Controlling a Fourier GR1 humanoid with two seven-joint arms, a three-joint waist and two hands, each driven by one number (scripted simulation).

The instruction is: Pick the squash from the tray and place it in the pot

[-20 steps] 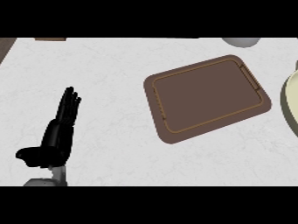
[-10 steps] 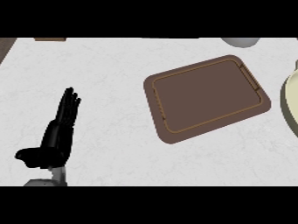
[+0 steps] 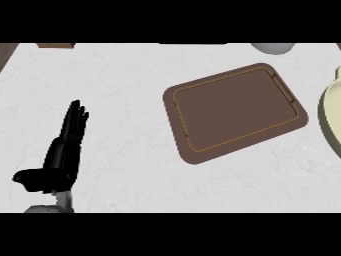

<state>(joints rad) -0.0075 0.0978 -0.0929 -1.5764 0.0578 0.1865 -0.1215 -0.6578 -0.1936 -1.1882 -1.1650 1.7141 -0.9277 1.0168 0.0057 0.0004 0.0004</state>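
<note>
Head view, read from the near edge outward. Nearest, at lower left, is the left hand (image 3: 62, 155), resting on edge. Its fingers are straight, pressed together and pointing away from the robot; the thumb sticks out to the left and it holds nothing. Only a sliver of the right hand shows, at the lower right edge.

Farther out and to the right, well apart from that hand, lies one brown tray (image 3: 236, 112), set askew on the white counter (image 3: 129, 75). Its bed is bare, and no squash is visible on it or anywhere else, so the count of squash in sight is zero. Its place and long axis cannot be told.

At the right edge, just beside the tray but not touching it, stands one cream pot (image 3: 339, 120). It is cut off by the frame, so its inside cannot be checked.

Tray and pot both lie up and to the right of the left hand, on the robot's right side. The barely visible right hand is therefore judged better placed for either.

With the tray bare, the pick step appears to be over, though placement cannot be confirmed.

Farthest, along the counter's back, are one grey rounded vessel (image 3: 273, 48) and one small brown object (image 3: 55, 45), both partly cropped.
</note>
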